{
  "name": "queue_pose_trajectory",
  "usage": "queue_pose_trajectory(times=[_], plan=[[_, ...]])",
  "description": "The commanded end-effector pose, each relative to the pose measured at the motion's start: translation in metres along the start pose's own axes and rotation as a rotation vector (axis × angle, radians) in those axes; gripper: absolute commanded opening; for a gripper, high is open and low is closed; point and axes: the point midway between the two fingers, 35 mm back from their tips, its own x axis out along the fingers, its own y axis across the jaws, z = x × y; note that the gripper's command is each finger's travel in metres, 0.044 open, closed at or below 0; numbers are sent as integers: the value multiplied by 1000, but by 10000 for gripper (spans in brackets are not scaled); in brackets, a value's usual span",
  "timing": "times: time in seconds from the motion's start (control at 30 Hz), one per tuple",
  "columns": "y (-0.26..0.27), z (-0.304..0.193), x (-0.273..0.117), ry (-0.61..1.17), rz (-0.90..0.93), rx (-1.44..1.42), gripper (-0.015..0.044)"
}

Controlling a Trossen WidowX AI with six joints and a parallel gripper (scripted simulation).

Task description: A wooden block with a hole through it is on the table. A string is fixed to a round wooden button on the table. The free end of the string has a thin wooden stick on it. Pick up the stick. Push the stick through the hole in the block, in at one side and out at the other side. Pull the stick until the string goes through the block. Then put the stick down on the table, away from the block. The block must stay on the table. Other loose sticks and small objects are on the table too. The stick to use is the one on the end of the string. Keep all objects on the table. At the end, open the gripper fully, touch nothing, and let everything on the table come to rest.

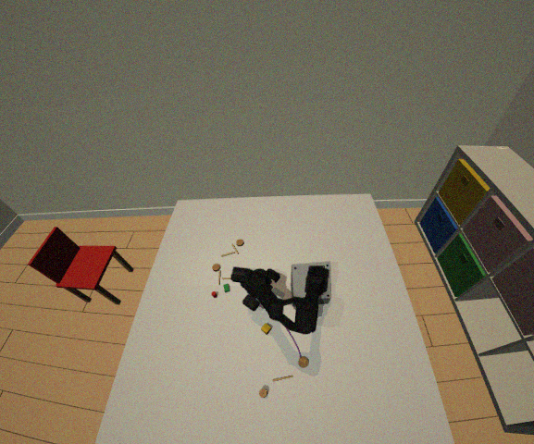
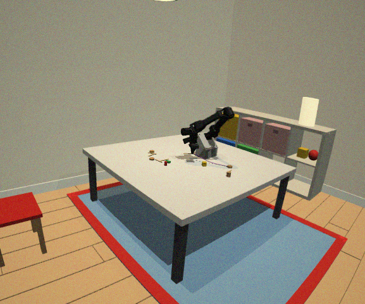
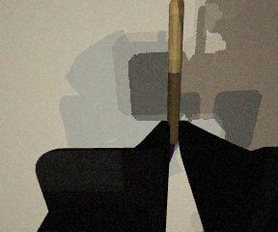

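My gripper (image 2: 192, 152) (image 3: 172, 128) is shut on the stick on the string and is low over the table, left of the arm's base. The stick (image 3: 176, 53) points away from the fingertips in the wrist view. The purple string (image 1: 294, 341) (image 2: 212, 161) runs from the gripper area to the round wooden button (image 1: 303, 362) (image 2: 229, 166); a bit of it shows between the fingers in the wrist view. A small brown wooden piece (image 1: 263, 392) (image 2: 228, 173), apparently the block, stands beyond the button; its hole is too small to make out. The arm hides the gripper in the top view.
A yellow block (image 1: 267, 328) (image 2: 204, 163) is beside the string. A loose stick (image 1: 282, 377) lies near the brown piece. Left of the arm are a green piece (image 1: 227, 288), a red piece (image 1: 214, 294), two wooden discs (image 1: 240, 242) (image 1: 216, 266) and several loose sticks.
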Motion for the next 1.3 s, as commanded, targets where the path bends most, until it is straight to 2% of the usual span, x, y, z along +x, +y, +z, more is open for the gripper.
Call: queue_pose_trajectory(times=[0.0,1.27], plan=[[2,-2,-3,-10,-1,3,0],[22,-29,-42,-141,-11,0,0]])
